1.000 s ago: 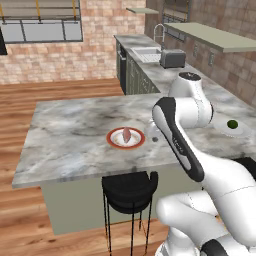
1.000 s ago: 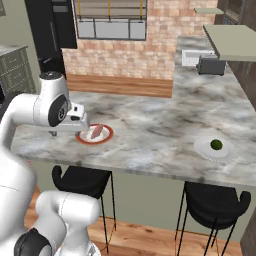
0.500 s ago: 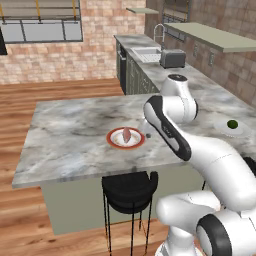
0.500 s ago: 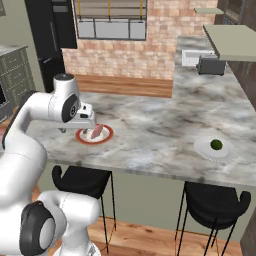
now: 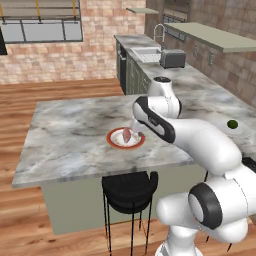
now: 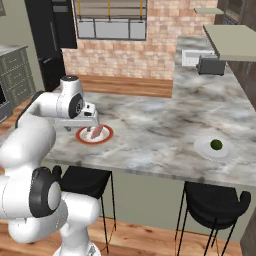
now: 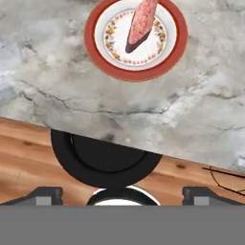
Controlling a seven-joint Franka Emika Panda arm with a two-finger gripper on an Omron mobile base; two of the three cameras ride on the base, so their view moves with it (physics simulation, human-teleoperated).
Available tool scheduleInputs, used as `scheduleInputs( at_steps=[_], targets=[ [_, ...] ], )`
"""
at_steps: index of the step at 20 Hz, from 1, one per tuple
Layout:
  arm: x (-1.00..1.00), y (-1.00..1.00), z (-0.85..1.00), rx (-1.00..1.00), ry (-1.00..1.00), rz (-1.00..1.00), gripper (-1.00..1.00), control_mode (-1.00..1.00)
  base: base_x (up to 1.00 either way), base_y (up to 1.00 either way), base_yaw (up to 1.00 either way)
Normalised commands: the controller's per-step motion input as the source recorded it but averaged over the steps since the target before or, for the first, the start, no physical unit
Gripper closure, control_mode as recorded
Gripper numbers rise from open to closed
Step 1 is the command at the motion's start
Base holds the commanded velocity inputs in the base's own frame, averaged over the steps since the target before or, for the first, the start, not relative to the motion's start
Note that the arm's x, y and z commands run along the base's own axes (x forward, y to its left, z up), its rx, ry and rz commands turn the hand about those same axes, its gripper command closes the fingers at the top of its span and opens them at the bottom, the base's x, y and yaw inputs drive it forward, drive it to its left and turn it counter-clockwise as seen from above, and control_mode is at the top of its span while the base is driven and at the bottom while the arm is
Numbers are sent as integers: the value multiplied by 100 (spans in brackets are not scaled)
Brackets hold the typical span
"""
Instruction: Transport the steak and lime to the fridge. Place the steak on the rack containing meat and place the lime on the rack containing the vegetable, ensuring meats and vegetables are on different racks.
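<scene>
The steak (image 7: 142,23) lay on the red-rimmed plate (image 7: 174,52) on the marble surface (image 7: 62,81), its long axis running away from the hand (image 7: 122,194) toward the far rim. The hand hung open and empty just short of the plate — the lime (image 6: 216,144) sat well apart on its own dish (image 6: 202,150).

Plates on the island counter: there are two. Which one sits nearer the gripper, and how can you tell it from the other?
The red-rimmed plate holding the steak, beside the gripper; the plain white plate carries the lime.
</scene>
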Motion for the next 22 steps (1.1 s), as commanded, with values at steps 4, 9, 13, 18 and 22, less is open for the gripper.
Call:
scheduleInputs(
  at_steps=[4,9,13,18,22],
  targets=[
    [42,3,-35,-3,0,0,-100,-100,0,0,0],
    [48,4,-31,0,0,0,-100,-100,0,0,0],
    [43,2,-30,0,0,0,-100,-100,0,0,0],
    [45,4,-26,0,0,0,-100,-100,0,0,0],
    [42,10,-29,0,0,0,-100,-100,0,0,0]
  ],
)
